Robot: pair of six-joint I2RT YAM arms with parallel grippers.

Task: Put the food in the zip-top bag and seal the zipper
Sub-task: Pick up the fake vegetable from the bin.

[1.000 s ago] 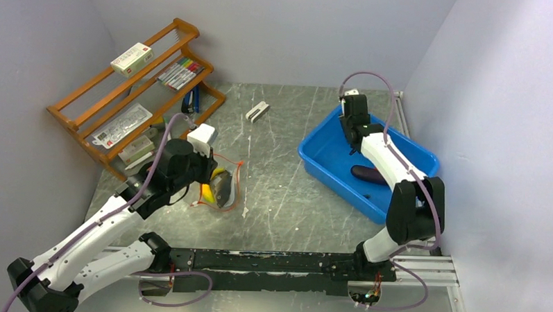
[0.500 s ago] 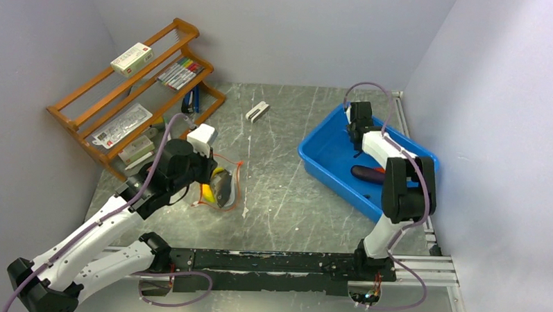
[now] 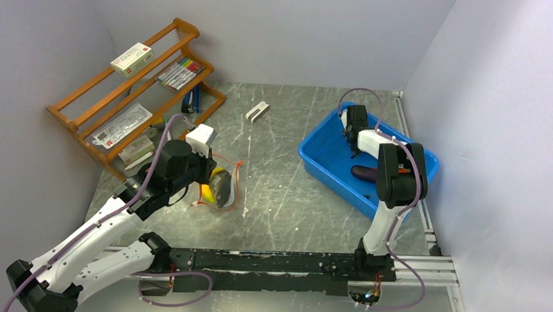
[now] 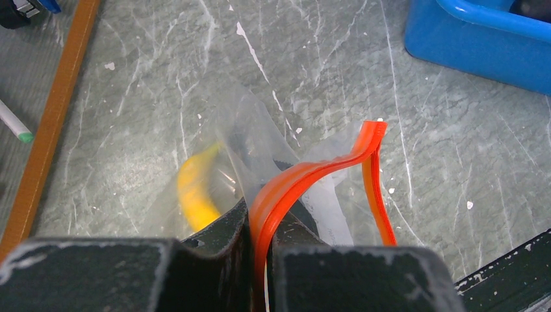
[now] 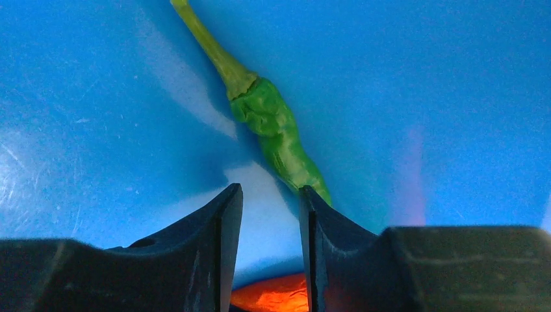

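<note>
My left gripper (image 4: 260,224) is shut on the red-orange zipper (image 4: 312,172) of the clear zip-top bag (image 4: 260,136), holding its mouth edge off the table. The yellow banana (image 4: 195,192) lies inside the bag. In the top view the bag (image 3: 223,182) also holds the grey fish (image 3: 223,189). My right gripper (image 5: 269,190) is open, low inside the blue bin (image 5: 97,97). The green pod (image 5: 279,130) lies just ahead of its right finger. The red-orange chili (image 5: 273,296) shows under the jaws. The dark purple eggplant (image 3: 365,174) lies in the bin (image 3: 315,161) nearer the arm.
A wooden rack (image 3: 123,102) with markers and boxes stands at the back left; its edge (image 4: 55,123) lies left of the bag. A small grey-white block (image 3: 257,111) lies at the back middle. A black rail (image 3: 277,261) runs along the near edge.
The right arm has folded up, its elbow swinging back over the bin, and its gripper has come lower inside the bin. The left arm and the bag have not moved.
</note>
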